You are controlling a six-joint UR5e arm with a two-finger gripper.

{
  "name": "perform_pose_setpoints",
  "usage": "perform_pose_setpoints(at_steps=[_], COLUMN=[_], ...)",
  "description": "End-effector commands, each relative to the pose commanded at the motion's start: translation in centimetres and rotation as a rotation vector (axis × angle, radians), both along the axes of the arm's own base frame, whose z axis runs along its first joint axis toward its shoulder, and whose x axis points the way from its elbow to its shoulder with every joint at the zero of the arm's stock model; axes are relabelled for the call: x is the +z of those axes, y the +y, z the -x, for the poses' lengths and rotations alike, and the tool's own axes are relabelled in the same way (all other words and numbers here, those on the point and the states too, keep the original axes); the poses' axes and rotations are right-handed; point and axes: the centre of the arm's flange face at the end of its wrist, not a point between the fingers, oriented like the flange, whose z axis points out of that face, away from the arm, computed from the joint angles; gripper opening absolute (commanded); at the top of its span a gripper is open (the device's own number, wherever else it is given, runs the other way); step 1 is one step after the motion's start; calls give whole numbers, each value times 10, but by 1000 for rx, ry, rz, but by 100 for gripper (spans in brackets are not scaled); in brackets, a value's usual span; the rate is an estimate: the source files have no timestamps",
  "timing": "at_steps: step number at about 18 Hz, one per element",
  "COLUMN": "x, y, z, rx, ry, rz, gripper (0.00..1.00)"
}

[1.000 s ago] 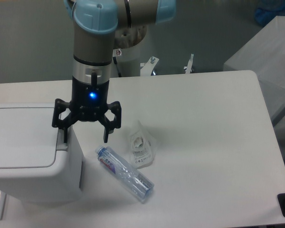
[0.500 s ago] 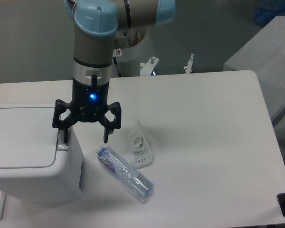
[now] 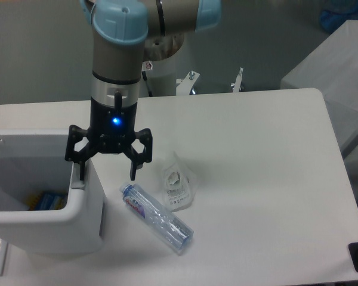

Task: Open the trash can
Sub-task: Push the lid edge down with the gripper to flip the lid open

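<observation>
From the fixed camera, the trash can (image 3: 59, 220) sits at the left edge of the surface (image 3: 256, 179), its top open with coloured items showing inside. The claw (image 3: 105, 171) hangs spread and empty, one finger at the grey push tab (image 3: 77, 183). The bin looks stiff, smooth, light plastic; that tab seems the place to press. A bottle (image 3: 158, 218) lies nearby.

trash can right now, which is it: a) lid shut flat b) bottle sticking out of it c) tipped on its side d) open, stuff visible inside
d: the trash can is open at the top, its inner walls and some yellow and blue items on the bottom showing, while the bottle lies outside on the table.
</observation>
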Motion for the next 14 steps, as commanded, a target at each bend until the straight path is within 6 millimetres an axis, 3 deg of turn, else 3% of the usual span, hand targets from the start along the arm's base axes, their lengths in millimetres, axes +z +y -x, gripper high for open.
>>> perform_pose_setpoints(at_steps=[2, 4, 5, 11, 14], x=[25, 35, 38, 28, 27], y=[-2, -20, -24, -66, -86], z=[13, 43, 48, 80, 99], rx=[40, 117, 102, -183, -196], ry=[68, 171, 201, 290, 288], rz=[-16, 44, 61, 277, 311], gripper=[100, 100, 100, 100, 100])
